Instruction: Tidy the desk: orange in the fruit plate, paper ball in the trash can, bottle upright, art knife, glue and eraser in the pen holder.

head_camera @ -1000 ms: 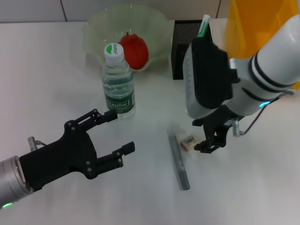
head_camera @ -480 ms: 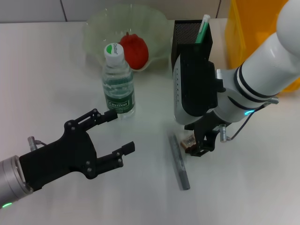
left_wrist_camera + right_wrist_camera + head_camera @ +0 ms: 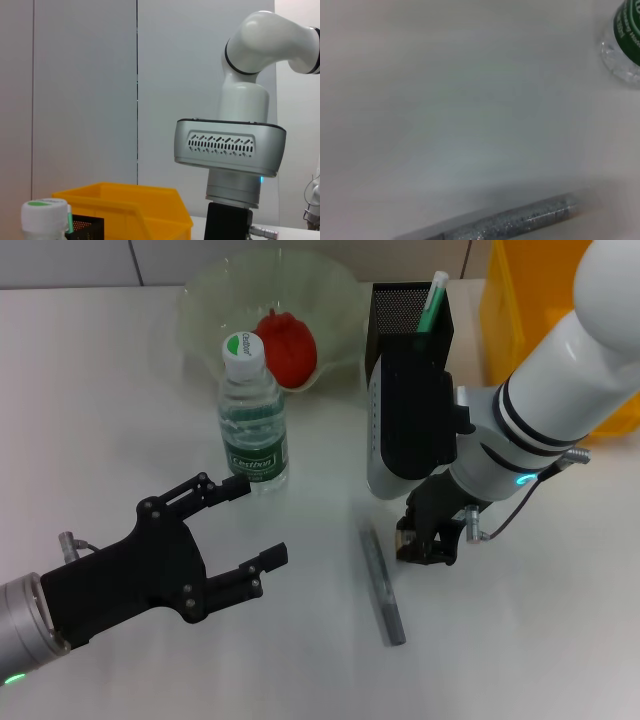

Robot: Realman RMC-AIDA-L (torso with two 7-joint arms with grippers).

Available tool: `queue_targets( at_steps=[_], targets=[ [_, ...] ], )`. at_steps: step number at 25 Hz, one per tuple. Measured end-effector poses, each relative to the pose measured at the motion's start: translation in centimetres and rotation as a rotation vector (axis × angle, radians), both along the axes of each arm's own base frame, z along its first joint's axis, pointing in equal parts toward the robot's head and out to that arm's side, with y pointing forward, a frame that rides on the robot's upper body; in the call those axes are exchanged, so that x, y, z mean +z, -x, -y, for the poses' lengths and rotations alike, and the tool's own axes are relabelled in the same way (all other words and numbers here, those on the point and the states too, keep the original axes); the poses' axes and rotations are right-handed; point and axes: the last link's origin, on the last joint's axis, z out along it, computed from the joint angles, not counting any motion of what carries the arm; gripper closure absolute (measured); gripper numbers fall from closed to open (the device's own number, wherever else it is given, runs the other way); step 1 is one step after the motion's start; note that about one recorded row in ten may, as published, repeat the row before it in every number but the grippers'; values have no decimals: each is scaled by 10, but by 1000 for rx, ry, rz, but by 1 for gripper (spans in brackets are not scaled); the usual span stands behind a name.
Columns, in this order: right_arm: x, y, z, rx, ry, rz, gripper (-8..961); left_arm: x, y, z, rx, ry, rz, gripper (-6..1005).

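My right gripper (image 3: 425, 543) is down on the table just right of the grey art knife (image 3: 382, 583), its fingers drawn in around the eraser (image 3: 403, 536), which shows only as a tan sliver. The wrist view has the glittery art knife (image 3: 520, 222) and the bottle's base (image 3: 625, 45). The bottle (image 3: 252, 420) stands upright. An orange (image 3: 288, 347) lies in the pale green fruit plate (image 3: 215, 295). A green-and-white glue stick (image 3: 433, 295) stands in the black mesh pen holder (image 3: 400, 320). My left gripper (image 3: 262, 520) hovers open at the lower left. The paper ball is out of view.
A yellow bin (image 3: 530, 300) stands at the back right, behind my right arm, and shows as the yellow bin (image 3: 125, 210) in the left wrist view beside the bottle cap (image 3: 45, 210). Bare white table lies between the two grippers.
My right gripper moved left and down from beside the eraser onto it, and its fingers closed in around it. The left arm has not moved.
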Motion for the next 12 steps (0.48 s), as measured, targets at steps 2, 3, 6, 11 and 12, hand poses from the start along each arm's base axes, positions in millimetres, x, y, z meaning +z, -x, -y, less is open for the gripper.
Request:
queue_targets(
  at_steps=[2,3,6,11,12],
  targets=[
    [0,1,0,-5,1,-6,611,0,0,0,0,0,0,216],
    [1,3,0,-8,-1,-11,644,0,0,0,-1,0,1,216],
    [12,6,-4,-52,-34,-40,683,0,0,0,-3,-2,1,216],
    [60,26,-26,-121,-225,-208,690,1,-1,-1,-8,-4,1,216],
    [60,26,-26,-121,-225,-208,689,1,-1,-1,-8,-4,1,216]
  ],
)
